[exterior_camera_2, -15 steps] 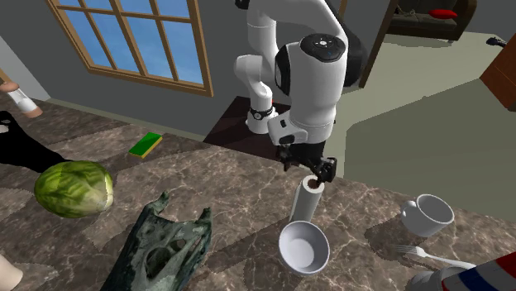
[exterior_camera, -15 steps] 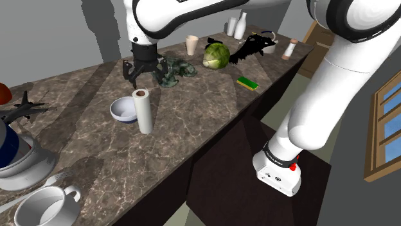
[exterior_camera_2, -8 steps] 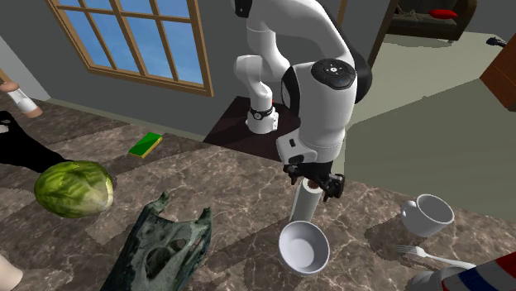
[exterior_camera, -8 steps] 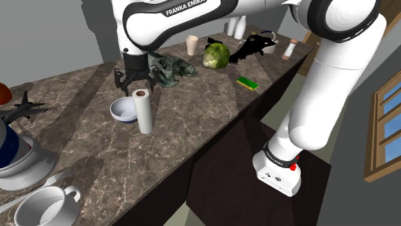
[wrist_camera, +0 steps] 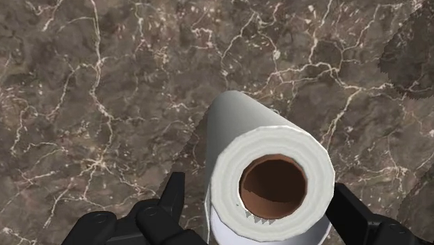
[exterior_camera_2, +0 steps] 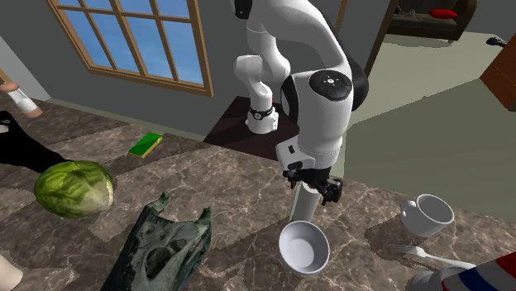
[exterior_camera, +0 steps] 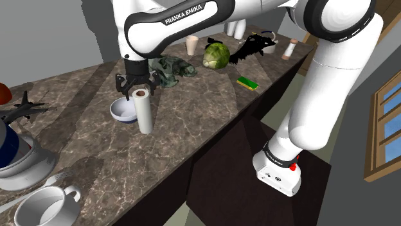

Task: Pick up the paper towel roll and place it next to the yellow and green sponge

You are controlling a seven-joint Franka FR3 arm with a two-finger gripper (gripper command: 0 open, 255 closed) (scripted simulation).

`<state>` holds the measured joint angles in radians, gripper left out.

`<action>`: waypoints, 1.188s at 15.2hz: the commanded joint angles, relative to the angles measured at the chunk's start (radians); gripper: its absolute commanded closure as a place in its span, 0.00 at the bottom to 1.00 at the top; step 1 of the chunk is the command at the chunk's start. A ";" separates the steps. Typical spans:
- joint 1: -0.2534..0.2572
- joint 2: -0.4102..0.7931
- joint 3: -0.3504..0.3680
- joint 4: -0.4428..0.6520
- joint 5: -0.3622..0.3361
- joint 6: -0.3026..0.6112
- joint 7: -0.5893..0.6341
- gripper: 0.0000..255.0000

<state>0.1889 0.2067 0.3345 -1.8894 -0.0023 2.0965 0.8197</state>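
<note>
Shoulder view: the black fingers [exterior_camera: 121, 82] have come down since 1 second ago, when they hung higher and farther back over the desk [exterior_camera: 193, 122]. They now sit level with the top of the paper towel roll [exterior_camera: 144, 113]. The roll has not moved. It stands upright, just beside a white bowl [exterior_camera: 122, 110], with the bowl on this view's left. The yellow and green sponge [exterior_camera: 247, 83] lies well apart from it, near the desk's edge toward this view's right. A green cabbage [exterior_camera: 217, 55] and a dark crumpled bag [exterior_camera: 171, 69] lie farther back.

Second exterior view: the hand is lower than before, and the fingers [exterior_camera_2: 332, 189] now hide the top of the roll [exterior_camera_2: 303, 211], which earlier showed as a rim. The bowl [exterior_camera_2: 303, 246] sits in front of the roll here, and the sponge [exterior_camera_2: 145, 145] is far off to this view's left. This camera also takes in a white mug [exterior_camera_2: 428, 215] and a wood-framed window [exterior_camera_2: 140, 37] with blue sky.

Wrist view: this is where the fingers' spread can be read. The 2 fingers [wrist_camera: 169, 203] stand wide apart, 1 on each side of the roll [wrist_camera: 229, 132], whose brown core opening faces the camera. They straddle its top without clasping it, and a strip of desk [wrist_camera: 104, 83] shows between the roll and 1 finger. I cannot tell whether the other finger touches the roll.
</note>
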 commanded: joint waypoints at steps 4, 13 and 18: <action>0.000 0.000 0.000 0.000 0.000 0.000 0.000 1.00; 0.000 -0.005 0.000 0.007 0.002 -0.012 -0.001 1.00; -0.002 -0.027 0.002 0.048 0.009 -0.074 -0.003 1.00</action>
<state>0.1856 0.1840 0.3354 -1.8476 0.0058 2.0336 0.8151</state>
